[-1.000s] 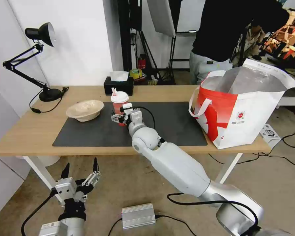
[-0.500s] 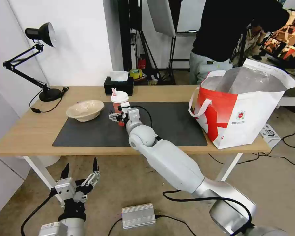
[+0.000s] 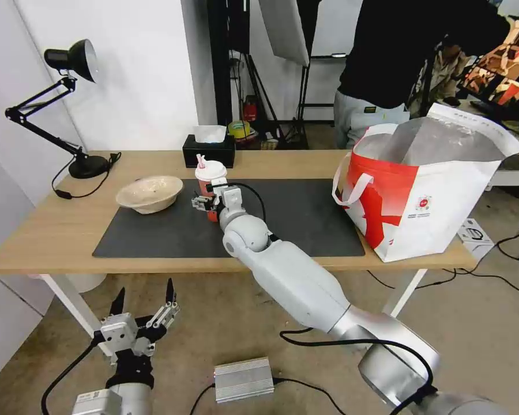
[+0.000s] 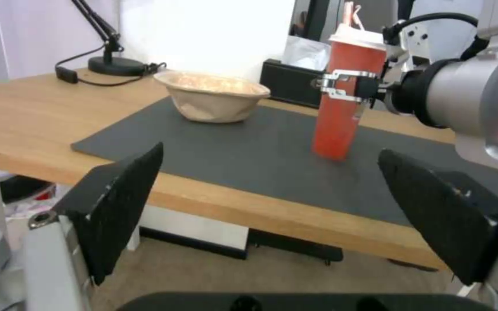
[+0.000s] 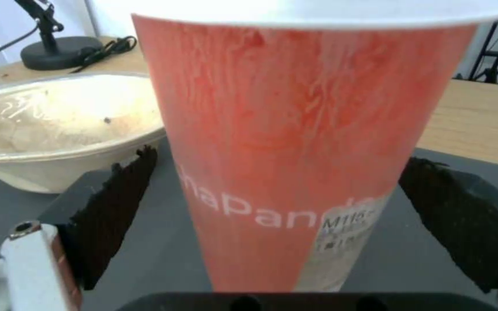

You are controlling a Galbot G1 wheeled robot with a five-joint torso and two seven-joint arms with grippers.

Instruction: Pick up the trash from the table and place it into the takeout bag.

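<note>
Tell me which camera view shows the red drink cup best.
The left wrist view: the whole red drink cup stands on the dark grey mat, lid and straw visible, with the right gripper around it. The right wrist view shows just its wall up close. In the head view the arm partly hides it.

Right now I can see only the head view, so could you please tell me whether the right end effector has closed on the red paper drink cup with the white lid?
Observer: No. In the right wrist view, the right end effector has its black pads flanking the red paper drink cup, with a gap on each side.
Operator: Thanks. Is the cup upright?
Observer: Yes; the left wrist view shows it upright, base flat on the dark grey mat.
Operator: How high do the fingers sit?
Observer: Around mid-height on the cup's wall.
</note>
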